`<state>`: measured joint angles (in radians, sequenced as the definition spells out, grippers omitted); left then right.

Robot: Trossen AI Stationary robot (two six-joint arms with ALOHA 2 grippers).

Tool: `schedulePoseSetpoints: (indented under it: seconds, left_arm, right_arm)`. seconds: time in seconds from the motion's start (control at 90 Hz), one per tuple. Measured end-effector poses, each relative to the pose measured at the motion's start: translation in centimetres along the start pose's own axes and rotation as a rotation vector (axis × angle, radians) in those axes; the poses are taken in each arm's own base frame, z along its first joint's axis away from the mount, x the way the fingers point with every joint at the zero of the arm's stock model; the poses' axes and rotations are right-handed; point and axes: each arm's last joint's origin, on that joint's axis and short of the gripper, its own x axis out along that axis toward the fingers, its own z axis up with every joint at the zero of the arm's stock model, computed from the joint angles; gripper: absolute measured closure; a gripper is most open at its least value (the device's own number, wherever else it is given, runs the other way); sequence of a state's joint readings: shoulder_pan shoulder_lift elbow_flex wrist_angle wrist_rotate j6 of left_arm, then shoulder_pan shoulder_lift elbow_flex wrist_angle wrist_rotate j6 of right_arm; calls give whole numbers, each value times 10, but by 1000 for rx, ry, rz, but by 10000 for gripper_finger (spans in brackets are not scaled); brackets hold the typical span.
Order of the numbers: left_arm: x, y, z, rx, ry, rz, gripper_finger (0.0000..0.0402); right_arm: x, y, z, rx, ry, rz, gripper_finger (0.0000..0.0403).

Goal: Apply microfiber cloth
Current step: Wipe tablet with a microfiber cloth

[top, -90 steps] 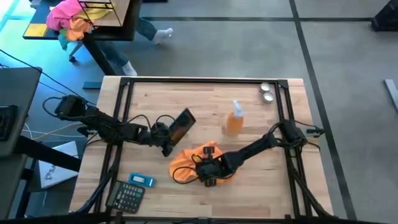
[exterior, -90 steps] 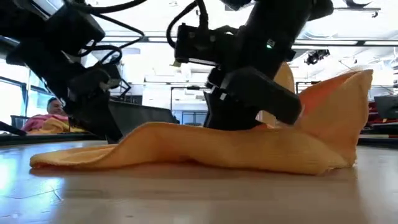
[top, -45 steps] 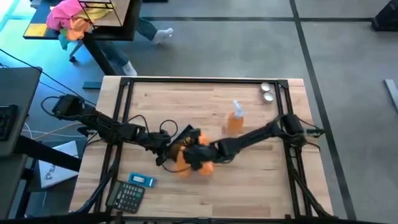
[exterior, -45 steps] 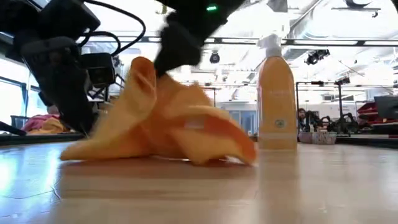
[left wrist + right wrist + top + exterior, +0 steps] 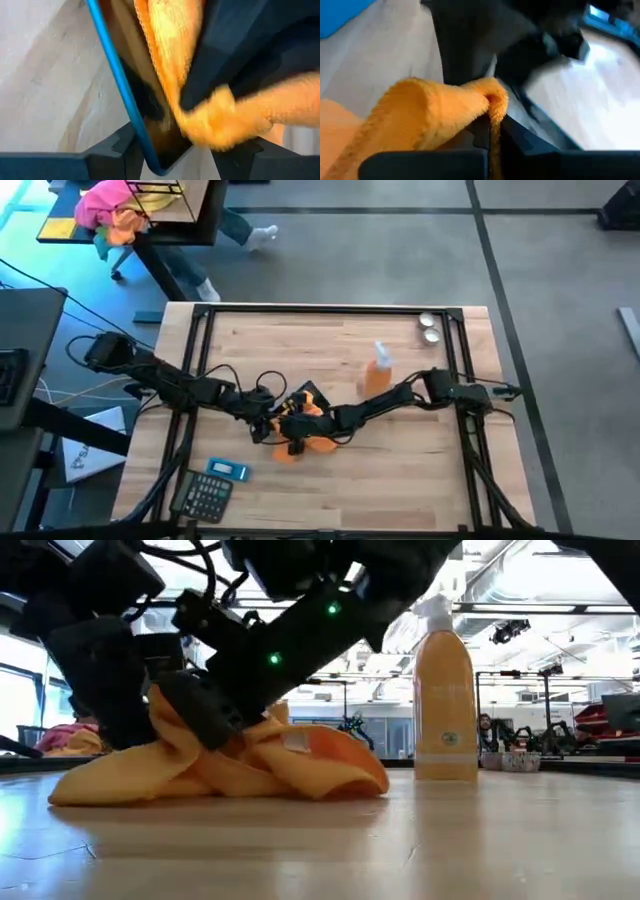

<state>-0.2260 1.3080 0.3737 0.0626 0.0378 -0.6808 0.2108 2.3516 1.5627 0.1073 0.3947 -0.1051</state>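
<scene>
The black phone (image 5: 306, 392), in a blue case (image 5: 116, 80), is held tilted above the table's middle by my left gripper (image 5: 271, 413), which is shut on it. The orange microfiber cloth (image 5: 312, 444) is bunched against the phone's screen (image 5: 146, 102). In the low view the cloth's lower part (image 5: 280, 768) rests on the table. My right gripper (image 5: 300, 426) is shut on the cloth and stands right beside the phone. The orange spray bottle (image 5: 378, 374) stands upright behind them, toward the right. My left gripper (image 5: 172, 152) pinches the phone's lower end (image 5: 161, 165) between its two fingers, coming steeply down from the table's left. The phone is lifted clear and tilted, its screen toward the cloth. My right gripper (image 5: 490, 136) pinches a bunched fold of the cloth (image 5: 489, 102), several layers thick. It comes slanting from the table's right. The held part lies against the phone's screen (image 5: 172, 60), and the rest sags onto the table.
A calculator (image 5: 205, 496) and a small blue object (image 5: 227, 470) lie near the front left corner. Two small round metal pieces (image 5: 430, 329) sit at the far right. Bare wood lies at the near right (image 5: 420, 470). A pink and orange fabric pile (image 5: 112, 208) is off the table.
My right gripper has gone toward the table's left, dragging the cloth with it. The cloth lay spread on the table and is now bunched up against the phone. My left gripper has shifted slightly toward the near right with the phone.
</scene>
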Motion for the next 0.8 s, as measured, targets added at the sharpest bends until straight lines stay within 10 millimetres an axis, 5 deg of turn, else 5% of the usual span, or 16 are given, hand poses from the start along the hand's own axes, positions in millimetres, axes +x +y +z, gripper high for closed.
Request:
schedulePoseSetpoints:
  seconds: [0.244, 0.478, 0.6, 0.8]
  left_arm:
    - [-9, 1, -8, -46, 174, -99, 233]
    - [-38, 0, 10, 34, 49, -190, 234]
    - [-56, -6, 20, 123, -154, -170, 233]
    - [-52, -14, 15, 278, -313, -82, 234]
  right_arm:
    - [-7, 18, -8, 20, 62, 18, 403]
    - [-12, 20, -12, 52, 140, -12, 403]
    - [-19, 25, -10, 8, 148, -42, 403]
    - [-29, 17, -1, -11, 128, -125, 403]
